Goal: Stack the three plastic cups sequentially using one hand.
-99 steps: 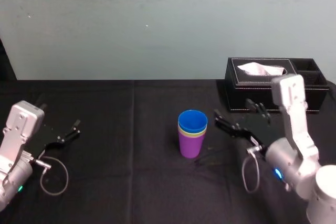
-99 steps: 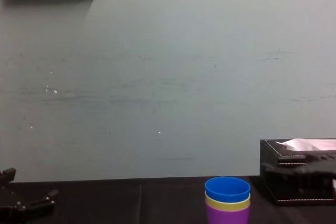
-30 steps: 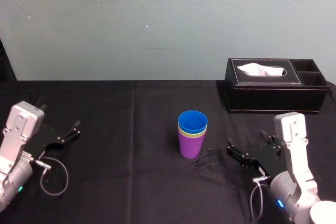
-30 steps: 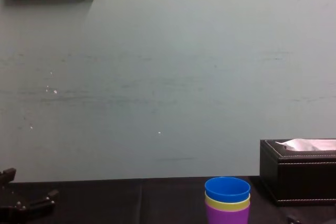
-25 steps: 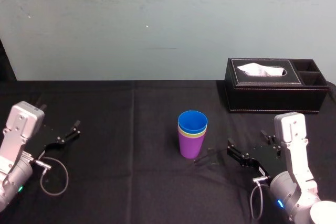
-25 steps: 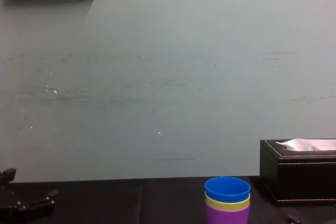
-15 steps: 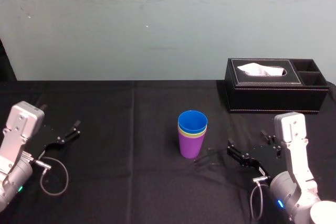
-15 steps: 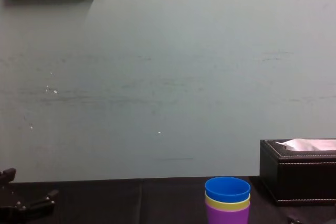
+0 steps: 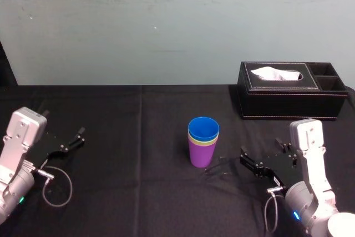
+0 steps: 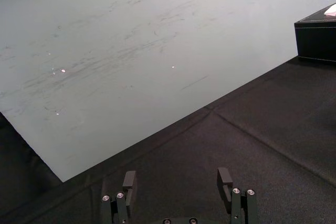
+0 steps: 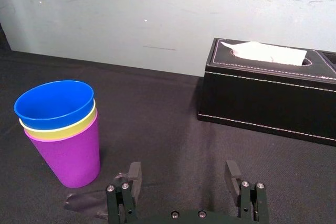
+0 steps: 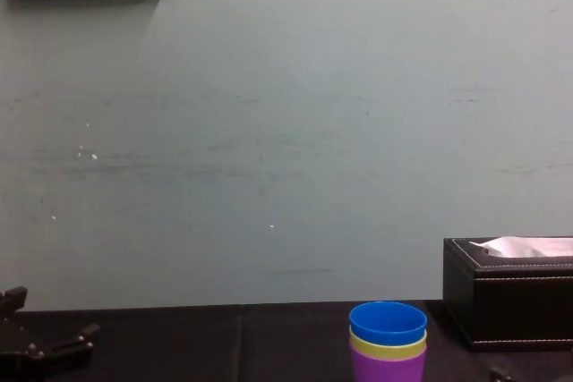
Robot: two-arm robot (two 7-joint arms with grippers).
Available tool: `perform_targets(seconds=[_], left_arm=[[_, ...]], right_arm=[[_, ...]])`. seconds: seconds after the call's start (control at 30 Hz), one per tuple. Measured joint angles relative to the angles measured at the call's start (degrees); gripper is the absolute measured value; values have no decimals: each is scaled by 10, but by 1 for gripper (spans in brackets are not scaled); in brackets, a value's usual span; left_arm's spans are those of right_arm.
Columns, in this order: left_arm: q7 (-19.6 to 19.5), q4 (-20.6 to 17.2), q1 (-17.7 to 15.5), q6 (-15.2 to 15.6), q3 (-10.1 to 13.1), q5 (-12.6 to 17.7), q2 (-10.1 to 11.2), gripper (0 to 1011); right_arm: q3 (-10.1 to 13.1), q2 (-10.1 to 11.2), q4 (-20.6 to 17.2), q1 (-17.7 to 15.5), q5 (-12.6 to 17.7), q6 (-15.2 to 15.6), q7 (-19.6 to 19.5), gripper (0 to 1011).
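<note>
The three plastic cups stand nested upright near the middle of the black table: the blue cup (image 9: 203,128) sits inside the yellow-green one (image 9: 203,141), which sits inside the purple one (image 9: 201,154). In the right wrist view the stack (image 11: 59,129) stands off to one side of the fingers, apart from them. My right gripper (image 9: 259,147) rests low to the right of the stack, open and empty (image 11: 182,171). My left gripper (image 9: 62,122) lies parked at the table's left, open with nothing between its fingers (image 10: 177,178).
A black tissue box (image 9: 288,90) with white tissue stands at the back right, behind the right arm. Grey cable loops (image 9: 58,184) hang by each wrist. Bare black cloth (image 9: 133,137) lies between the left gripper and the stack.
Since the oldest frames my right arm has drawn back from the stack toward me and sunk lower, uncovering the tissue box. Over the last second nothing has moved.
</note>
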Motion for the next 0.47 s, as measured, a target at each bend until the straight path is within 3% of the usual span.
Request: perform_targets(seconds=[0.47], left_arm=[[0, 0, 0, 0, 0, 0, 0, 1000]], right_arm=[[0, 0, 0, 0, 0, 0, 0, 1004]])
